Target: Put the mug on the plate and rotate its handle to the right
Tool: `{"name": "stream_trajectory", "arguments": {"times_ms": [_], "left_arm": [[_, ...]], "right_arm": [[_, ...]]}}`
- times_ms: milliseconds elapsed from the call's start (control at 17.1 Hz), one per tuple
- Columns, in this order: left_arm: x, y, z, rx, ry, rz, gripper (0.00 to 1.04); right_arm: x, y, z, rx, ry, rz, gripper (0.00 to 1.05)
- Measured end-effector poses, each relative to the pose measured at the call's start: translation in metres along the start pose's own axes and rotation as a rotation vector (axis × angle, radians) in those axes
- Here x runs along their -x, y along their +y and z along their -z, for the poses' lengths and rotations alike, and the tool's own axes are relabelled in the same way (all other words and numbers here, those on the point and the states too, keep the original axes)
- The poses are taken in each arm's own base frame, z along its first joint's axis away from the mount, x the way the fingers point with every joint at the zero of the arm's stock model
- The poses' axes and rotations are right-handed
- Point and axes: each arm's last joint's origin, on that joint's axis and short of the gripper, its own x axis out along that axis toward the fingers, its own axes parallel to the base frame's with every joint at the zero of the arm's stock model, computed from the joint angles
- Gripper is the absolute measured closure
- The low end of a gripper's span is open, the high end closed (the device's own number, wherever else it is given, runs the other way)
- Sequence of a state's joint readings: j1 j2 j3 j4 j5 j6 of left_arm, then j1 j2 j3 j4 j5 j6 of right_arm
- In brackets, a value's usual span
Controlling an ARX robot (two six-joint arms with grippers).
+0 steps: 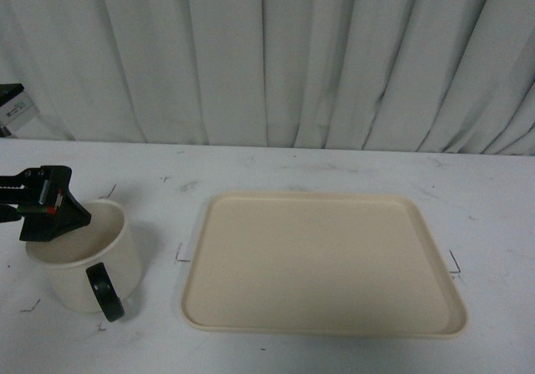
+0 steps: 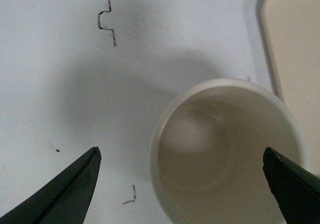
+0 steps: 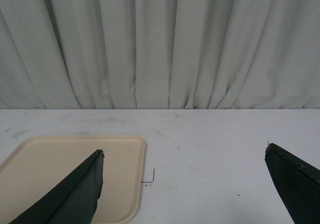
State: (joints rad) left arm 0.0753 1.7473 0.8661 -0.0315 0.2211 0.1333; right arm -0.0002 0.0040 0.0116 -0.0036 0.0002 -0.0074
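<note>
The cream mug [image 1: 84, 261] stands upright on the white table, left of the plate [image 1: 322, 261]. Its black handle [image 1: 106, 290] faces the front edge, slightly right. My left gripper [image 1: 54, 211] hovers open just over the mug's far-left rim. From the left wrist view I look down into the mug [image 2: 227, 151], which lies between the spread fingertips [image 2: 82, 176], nearer the right-hand one; the left gripper [image 2: 182, 156] holds nothing. A corner of the plate [image 2: 295, 48] shows beside it. The right gripper [image 3: 185, 156] is open and points level towards the curtain.
A pleated grey-white curtain [image 1: 276, 56] closes off the table's far side. Small black corner marks [image 1: 456, 265] are drawn on the tabletop around the plate and the mug. Part of my left arm shows at the far left edge.
</note>
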Motion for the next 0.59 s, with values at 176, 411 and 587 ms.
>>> {"name": "stream_trajectory", "arguments": {"times_ms": [176,411,587], "left_arm": [[-0.007,0.006,0.003,-0.027,-0.003,-0.052,0.07],[-0.021,0.01,0.009,-0.021,0.013,-0.079,0.07],[-0.022,0.011,0.008,-0.024,0.0,-0.099,0.31]], "right_arm": [[0.0,0.0,0.0,0.0,0.0,0.0,0.06],[0.0,0.0,0.0,0.0,0.0,0.0,0.06],[0.0,0.0,0.0,0.0,0.0,0.0,0.06]]}}
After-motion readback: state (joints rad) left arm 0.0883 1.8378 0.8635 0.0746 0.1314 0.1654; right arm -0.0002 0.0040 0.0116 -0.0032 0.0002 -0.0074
